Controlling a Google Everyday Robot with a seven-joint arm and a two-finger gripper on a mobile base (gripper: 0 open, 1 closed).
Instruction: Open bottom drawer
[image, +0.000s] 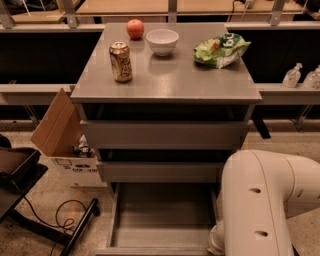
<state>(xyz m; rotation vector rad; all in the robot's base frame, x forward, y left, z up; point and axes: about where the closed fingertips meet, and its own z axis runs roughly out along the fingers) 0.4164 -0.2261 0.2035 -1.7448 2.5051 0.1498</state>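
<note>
I've got the bottom drawer pulled well out of the grey cabinet, its front at the lower frame edge; job looks approx. done. The gripper's partly in view, just left of the white arm at lower right, prob. low by the drawer front for the pull. Can't tell how the jaws stand. Can & bowl sit upright on the worktop.

Dim warm light. Underfoot, speckled beige floor; open brown cardboard box & looped black cable well left of claw (mostly hidden, btm right).
</note>
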